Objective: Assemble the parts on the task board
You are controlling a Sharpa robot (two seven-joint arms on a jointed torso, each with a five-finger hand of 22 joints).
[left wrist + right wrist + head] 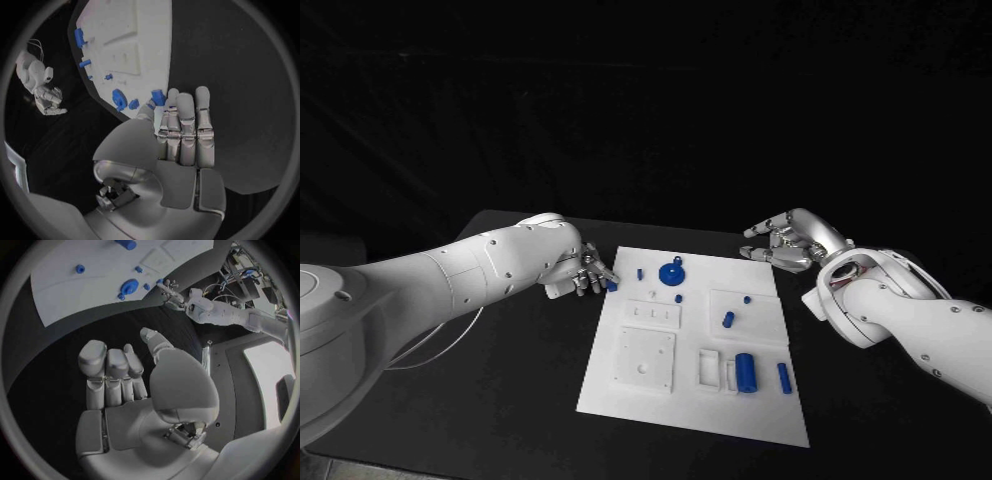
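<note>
My left hand (pixel 577 270) is sitting at the left edge of the task board (pixel 689 400), near its far corner. The fingers (pixel 186 125) on this hand are bent a little, with gaps between them. A small blue part (pixel 612 286) is lying right at their tips, on the board's edge. I cannot tell if my fingers are touching it or pinching it.

My right hand (pixel 790 240) is hanging over the black counter (pixel 516 400), past the far right corner of the board. It is not touching the board. Its fingers (pixel 107 367) are bent in a little toward the palm, and they are holding nothing.

The white board is lying flat in the middle of the counter. A round blue part (pixel 672 272) with a small knob is sitting near the far edge, between my 2 hands. A tiny blue part (pixel 640 272) is just beside it on its left. Another tiny blue part (pixel 678 298) is lying a little nearer to me. A short blue peg (pixel 728 319) is sitting in the raised white square on the right side. Close to the near right corner, a fat blue roll (pixel 747 372) is standing out beside a thin blue stick (pixel 783 377). They are next to each other but apart.
</note>
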